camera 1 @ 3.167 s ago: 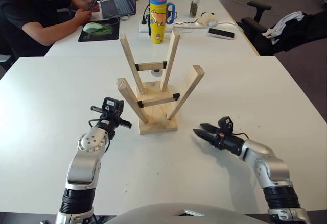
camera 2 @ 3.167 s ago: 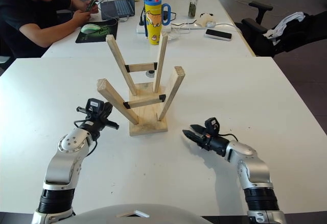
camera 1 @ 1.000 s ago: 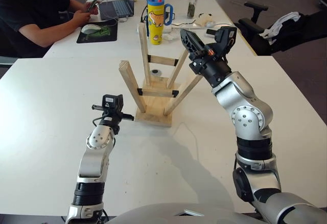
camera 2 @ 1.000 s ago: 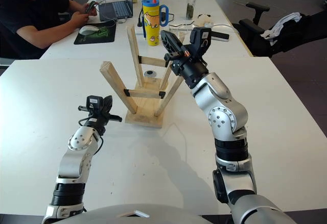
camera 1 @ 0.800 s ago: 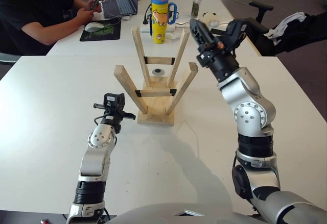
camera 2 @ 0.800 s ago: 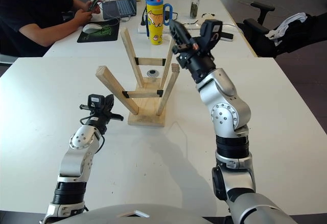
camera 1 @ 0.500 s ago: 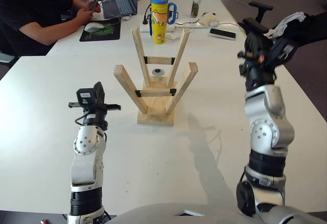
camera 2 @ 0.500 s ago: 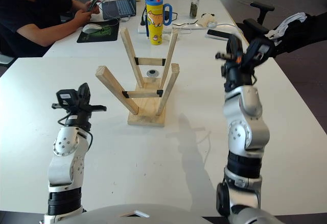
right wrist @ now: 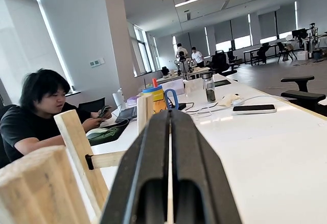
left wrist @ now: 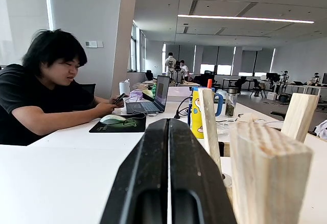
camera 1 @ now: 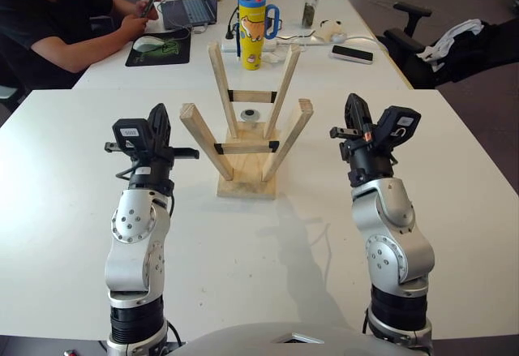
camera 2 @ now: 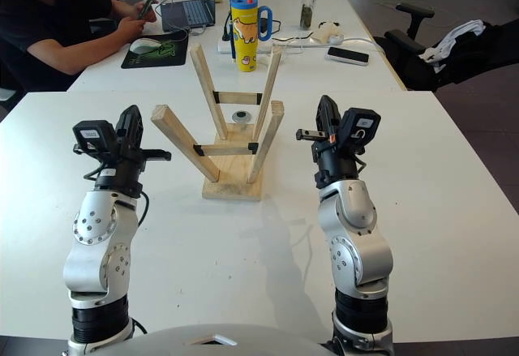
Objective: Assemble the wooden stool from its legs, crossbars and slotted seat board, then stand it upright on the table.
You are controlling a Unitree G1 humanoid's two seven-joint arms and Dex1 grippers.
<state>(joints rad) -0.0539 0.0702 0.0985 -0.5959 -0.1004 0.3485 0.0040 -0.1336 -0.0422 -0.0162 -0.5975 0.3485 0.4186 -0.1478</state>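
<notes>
The wooden stool rests upside down at the table's middle. Its seat board lies flat on the top and its legs point up and splay outward. Two crossbars with black ends join the leg pairs. My left gripper is raised left of the stool, shut and holding nothing, apart from the nearest leg. My right gripper is held up on the stool's right, also shut with nothing in it. In the wrist views the left fingers and right fingers press together, with leg ends close by.
A small round object lies on the white table just behind the stool. On the desk beyond stand a yellow tumbler, a laptop, a mouse mat and a phone. Bare tabletop surrounds the stool.
Both arms rose from low on the table. The right gripper swung over the stool's legs, then far right, and now sits lower and nearer the stool. The left gripper lifted higher.
</notes>
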